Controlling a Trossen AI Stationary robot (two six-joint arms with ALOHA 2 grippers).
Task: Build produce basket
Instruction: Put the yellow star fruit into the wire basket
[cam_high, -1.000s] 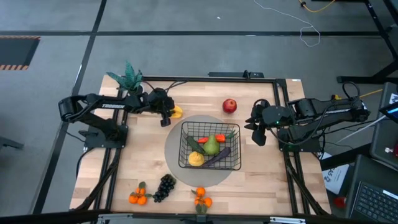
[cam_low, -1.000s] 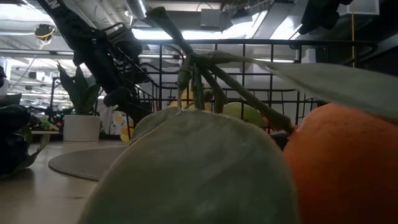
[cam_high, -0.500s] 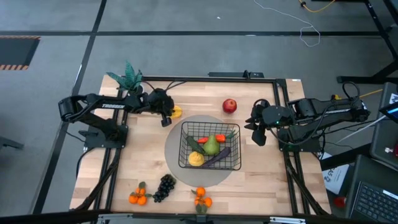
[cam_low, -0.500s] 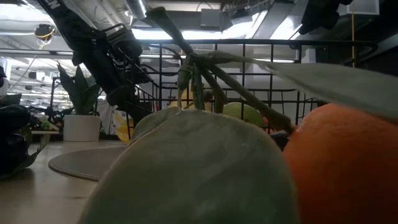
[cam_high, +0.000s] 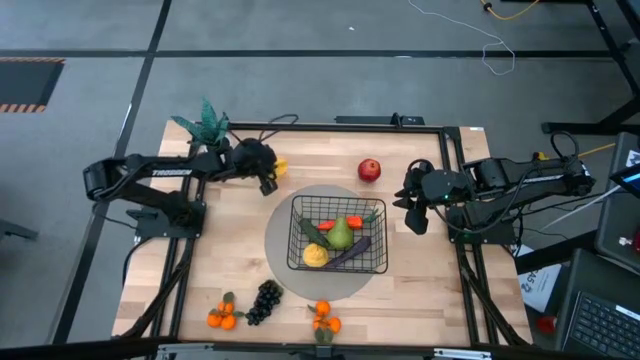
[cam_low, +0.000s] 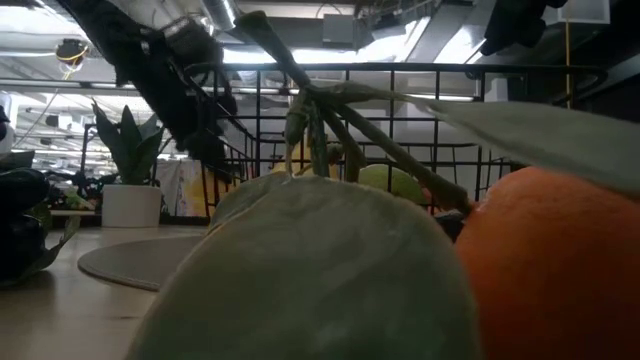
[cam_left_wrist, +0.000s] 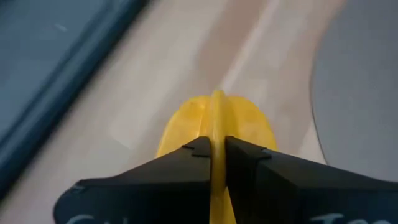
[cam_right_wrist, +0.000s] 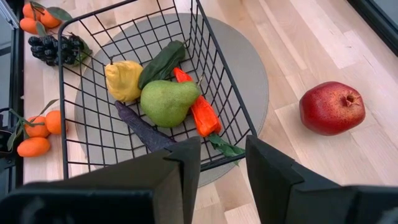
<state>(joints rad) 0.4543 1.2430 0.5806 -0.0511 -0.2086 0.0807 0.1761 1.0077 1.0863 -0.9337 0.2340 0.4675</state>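
Note:
My left gripper (cam_high: 270, 178) is at the table's far left, beside the grey mat, shut on a yellow starfruit (cam_high: 281, 166) that shows in the lower middle of the left wrist view (cam_left_wrist: 214, 124). The black wire basket (cam_high: 292, 238) stands on the round grey mat (cam_high: 280, 262). It holds a green pear (cam_right_wrist: 166, 101), a lemon (cam_right_wrist: 123, 79), a red-orange piece (cam_right_wrist: 198, 107) and dark green and purple pieces. My right gripper (cam_high: 415, 218) hangs open above the table just right of the basket (cam_right_wrist: 62, 93), with nothing between its fingers (cam_right_wrist: 186, 163). My left gripper pinches one thin ridge of the starfruit (cam_left_wrist: 217, 127) between its two fingertips (cam_left_wrist: 198, 149). The fingers slant down from the table's left and lie along the ridge. The fruit sticks out beyond the fingertips, lifted off the wooden table.
A red apple (cam_high: 369, 170) lies on the far side, between the basket and the back rail. Black grapes (cam_high: 265, 300) and two tangerine clusters (cam_high: 222, 317) (cam_high: 325, 320) lie along the near edge. A teal plant (cam_high: 207, 125) stands at the far left corner.
My left gripper has shut on the starfruit's ridge. It then rose and drew a little toward the table's far edge, rolling somewhat. The starfruit has come up off the table with it. My right arm kept still.

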